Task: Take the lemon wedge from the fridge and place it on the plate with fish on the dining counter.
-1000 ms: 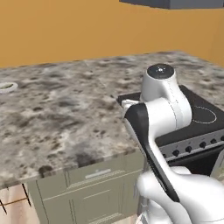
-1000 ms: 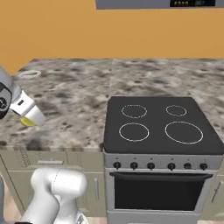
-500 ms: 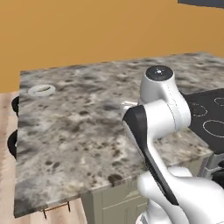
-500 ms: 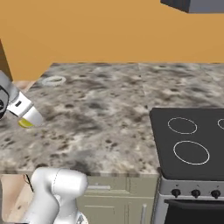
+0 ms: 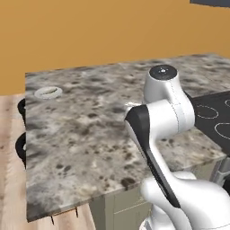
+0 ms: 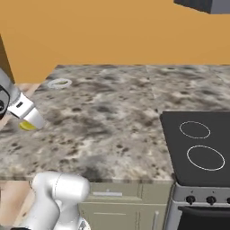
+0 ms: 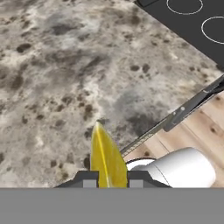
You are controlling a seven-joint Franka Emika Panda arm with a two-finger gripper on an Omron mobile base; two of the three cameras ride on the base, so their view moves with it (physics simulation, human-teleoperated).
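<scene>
My gripper is shut on the lemon wedge, a small yellow piece at the left of the right base view. In the hand view the lemon wedge stands between the two dark fingertips, above the near edge of the dining counter. The white plate lies on the dining counter near its far left corner. In the right base view the plate sits well beyond the gripper, on the counter. I cannot make out what lies on it.
The black cooktop is set into the counter on the right, also seen as the cooktop past the arm. Dark stools stand at the counter's left side over wooden floor. An orange wall runs behind.
The whole picture has shifted, so the base has driven on: the cooktop has slid right and the plate has come closer. The gripper stays shut on the lemon wedge.
</scene>
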